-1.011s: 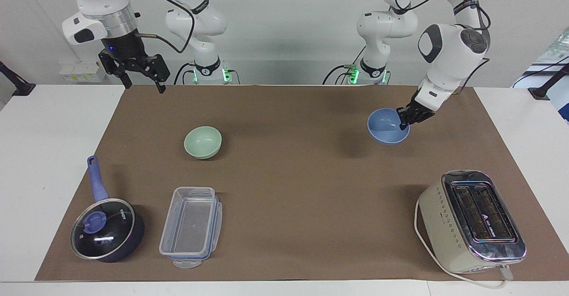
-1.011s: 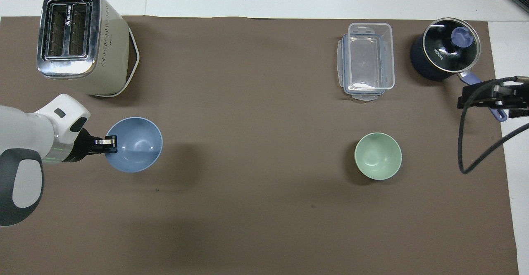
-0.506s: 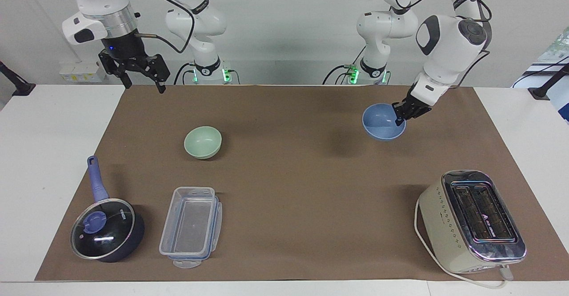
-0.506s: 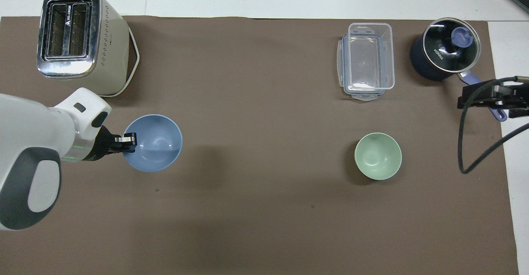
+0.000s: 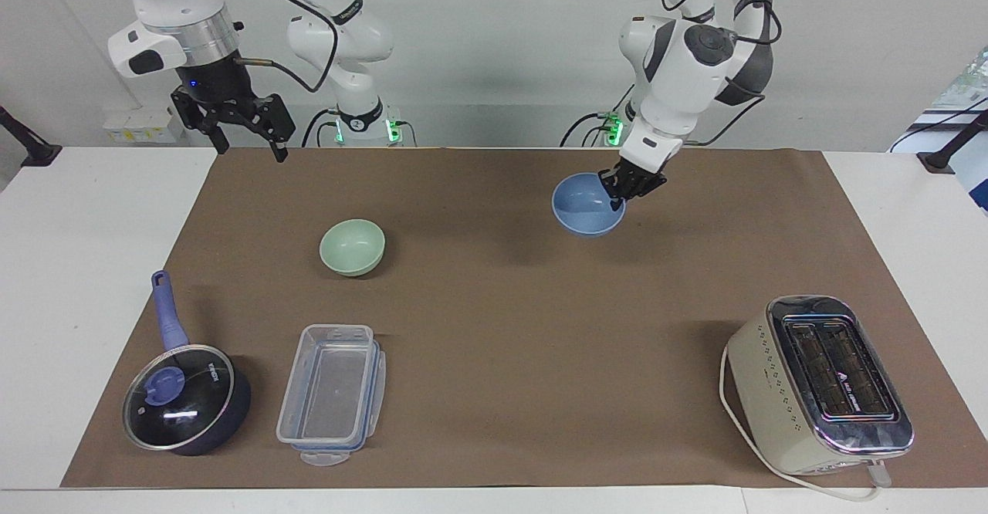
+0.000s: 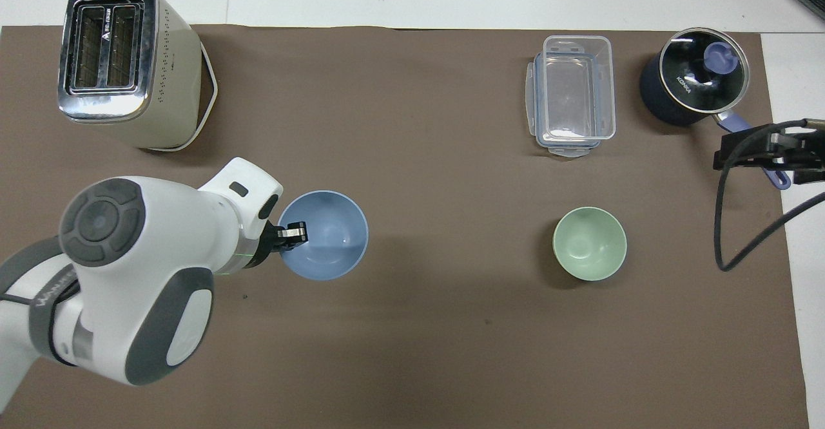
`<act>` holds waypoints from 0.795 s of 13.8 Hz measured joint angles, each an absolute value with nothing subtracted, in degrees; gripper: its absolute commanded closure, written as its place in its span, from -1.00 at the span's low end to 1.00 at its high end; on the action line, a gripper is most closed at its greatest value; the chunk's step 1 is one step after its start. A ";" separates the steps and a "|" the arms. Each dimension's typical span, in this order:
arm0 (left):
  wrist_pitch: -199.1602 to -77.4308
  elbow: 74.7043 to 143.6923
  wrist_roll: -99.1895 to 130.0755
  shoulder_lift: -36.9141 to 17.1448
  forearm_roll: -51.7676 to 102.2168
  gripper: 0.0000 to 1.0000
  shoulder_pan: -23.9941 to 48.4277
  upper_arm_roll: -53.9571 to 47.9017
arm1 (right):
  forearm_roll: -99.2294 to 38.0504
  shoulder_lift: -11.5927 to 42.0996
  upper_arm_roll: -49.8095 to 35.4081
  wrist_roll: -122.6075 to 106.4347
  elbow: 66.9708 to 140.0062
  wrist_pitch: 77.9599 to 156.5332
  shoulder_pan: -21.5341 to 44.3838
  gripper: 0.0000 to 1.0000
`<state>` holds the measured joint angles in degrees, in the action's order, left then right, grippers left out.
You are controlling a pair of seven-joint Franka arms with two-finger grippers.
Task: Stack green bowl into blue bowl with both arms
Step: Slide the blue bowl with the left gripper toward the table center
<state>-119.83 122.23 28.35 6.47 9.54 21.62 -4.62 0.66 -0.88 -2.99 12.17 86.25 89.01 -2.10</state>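
Left gripper clamped on blue bowl rim, airborne over the mat. Green bowl well apart from it, resting. Right gripper waiting aloft, fingers spread, holding nothing.

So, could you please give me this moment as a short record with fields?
left gripper: shut on the rim of the blue bowl, held raised over the brown mat
right gripper: open, waiting above the mat's corner at the right arm's end
green bowl: upright on the mat, untouched, empty
stacking: not yet done
other things: toaster, saucepan, clear container
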 measured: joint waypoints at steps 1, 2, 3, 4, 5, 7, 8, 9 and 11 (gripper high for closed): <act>-121.16 122.66 28.88 5.67 9.70 1.00 22.83 -4.61 | 0.66 -0.88 -2.99 12.17 86.25 89.01 -2.10 -1.00; -122.77 123.20 29.33 4.57 9.86 1.00 24.13 -4.59 | 0.66 -0.88 -2.99 12.17 86.25 89.01 -2.10 -1.00; -124.97 123.95 30.06 3.28 9.98 1.00 25.38 -4.60 | 0.66 -0.88 -2.99 12.17 86.25 89.01 -2.10 -1.00; -127.78 125.00 30.70 2.01 10.11 1.00 26.49 -4.63 | 0.66 -0.88 -2.99 12.17 86.25 89.01 -2.10 -1.00; -130.62 126.31 31.01 1.05 10.35 1.00 27.65 -4.65 | 0.66 -0.88 -2.99 12.17 86.25 89.01 -2.10 -1.00; -135.47 128.80 31.50 -0.34 10.57 1.00 29.67 -4.65 | 0.66 -0.88 -2.99 12.17 86.25 89.01 -2.10 -1.00; -136.95 129.47 31.57 -0.95 10.61 1.00 30.37 -4.68 | 0.66 -0.88 -2.99 12.17 86.25 89.01 -2.10 -1.00; -138.17 129.85 31.59 -1.60 10.64 1.00 31.05 -4.64 | 0.66 -0.88 -2.99 12.17 86.25 89.01 -2.10 -1.00; -140.27 130.45 31.81 -3.01 10.65 1.00 32.25 -4.67 | 0.66 -0.88 -2.99 12.17 86.25 89.01 -2.10 -1.00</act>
<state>-140.27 130.45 31.81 -3.01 10.65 32.25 -4.67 0.66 -0.88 -2.99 12.17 86.25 89.01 -2.10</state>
